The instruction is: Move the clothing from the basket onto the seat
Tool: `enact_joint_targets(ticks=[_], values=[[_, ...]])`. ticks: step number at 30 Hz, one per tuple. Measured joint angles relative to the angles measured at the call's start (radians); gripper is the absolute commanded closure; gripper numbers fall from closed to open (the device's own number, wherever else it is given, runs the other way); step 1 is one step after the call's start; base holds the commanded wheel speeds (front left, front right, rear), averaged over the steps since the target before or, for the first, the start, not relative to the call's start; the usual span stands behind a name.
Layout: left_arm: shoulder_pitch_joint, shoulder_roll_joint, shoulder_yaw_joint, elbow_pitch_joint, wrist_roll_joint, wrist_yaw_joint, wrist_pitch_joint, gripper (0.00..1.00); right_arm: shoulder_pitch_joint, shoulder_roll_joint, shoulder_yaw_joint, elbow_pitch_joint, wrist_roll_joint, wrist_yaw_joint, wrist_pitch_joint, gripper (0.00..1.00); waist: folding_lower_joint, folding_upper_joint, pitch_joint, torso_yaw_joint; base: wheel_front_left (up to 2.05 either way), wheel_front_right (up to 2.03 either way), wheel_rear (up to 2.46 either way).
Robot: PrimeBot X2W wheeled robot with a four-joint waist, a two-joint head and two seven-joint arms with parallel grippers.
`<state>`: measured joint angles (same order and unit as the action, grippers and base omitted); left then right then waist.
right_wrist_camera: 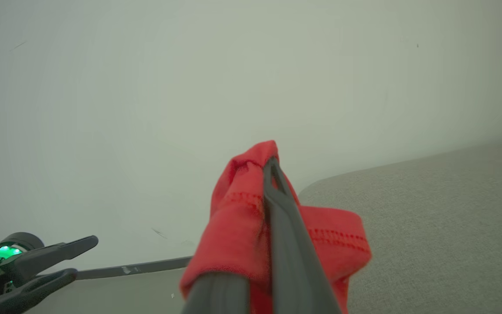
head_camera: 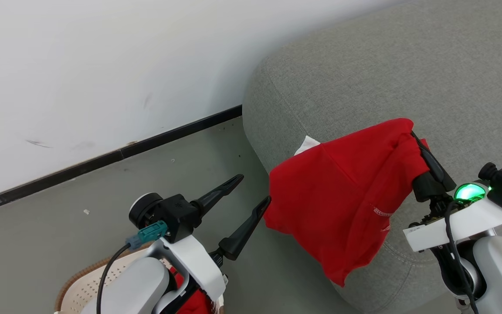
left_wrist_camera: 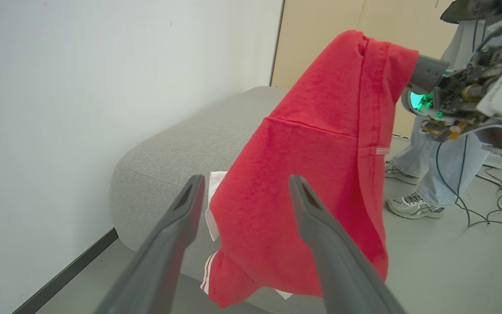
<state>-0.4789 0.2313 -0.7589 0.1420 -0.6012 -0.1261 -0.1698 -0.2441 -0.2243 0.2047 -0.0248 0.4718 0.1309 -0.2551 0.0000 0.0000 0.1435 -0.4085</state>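
A bright red garment (head_camera: 342,192) with white trim hangs from my right gripper (head_camera: 413,134), which is shut on its top edge above the grey sofa (head_camera: 386,65). In the right wrist view the closed fingers (right_wrist_camera: 273,183) pinch the red fabric (right_wrist_camera: 238,218) over the sofa's cushion (right_wrist_camera: 429,218). My left gripper (head_camera: 254,187) is open and holds nothing, just left of the hanging cloth. Its spread fingers frame the garment (left_wrist_camera: 312,152) in the left wrist view. The basket (head_camera: 81,283) shows at the bottom left under my left arm, with more red clothing (head_camera: 194,302) inside.
A white wall with a dark baseboard (head_camera: 103,159) runs behind the sofa's left end. Grey floor (head_camera: 59,235) lies between wall, basket and sofa. A person's legs and shoes (left_wrist_camera: 412,205) stand beyond the sofa, with cables (left_wrist_camera: 495,205) on the floor there.
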Motion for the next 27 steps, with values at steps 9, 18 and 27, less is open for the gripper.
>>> enact_joint_targets(ticks=[9, 18, 27], values=[[0.000, 0.004, 0.001, -0.008, 0.000, 0.000, 0.000, 0.00, -0.001, 0.000, -0.001, -0.003, -0.003, 0.000, 0.000, 1.00, 0.0000, 0.0000, 0.009, -0.017, 0.00, 0.00, 0.00], [0.000, 0.005, 0.001, -0.013, 0.003, 0.000, 0.000, 0.00, -0.062, -0.050, 0.010, -0.027, -0.032, 0.000, 0.000, 1.00, 0.0000, 0.0000, 0.017, -0.012, 0.00, 0.00, 0.00], [0.000, 0.007, 0.000, -0.016, 0.003, 0.000, 0.001, 0.00, -0.184, -0.121, 0.026, -0.042, -0.051, 0.000, 0.000, 1.00, 0.0000, 0.0000, 0.026, -0.002, 0.00, 0.00, 0.00]])
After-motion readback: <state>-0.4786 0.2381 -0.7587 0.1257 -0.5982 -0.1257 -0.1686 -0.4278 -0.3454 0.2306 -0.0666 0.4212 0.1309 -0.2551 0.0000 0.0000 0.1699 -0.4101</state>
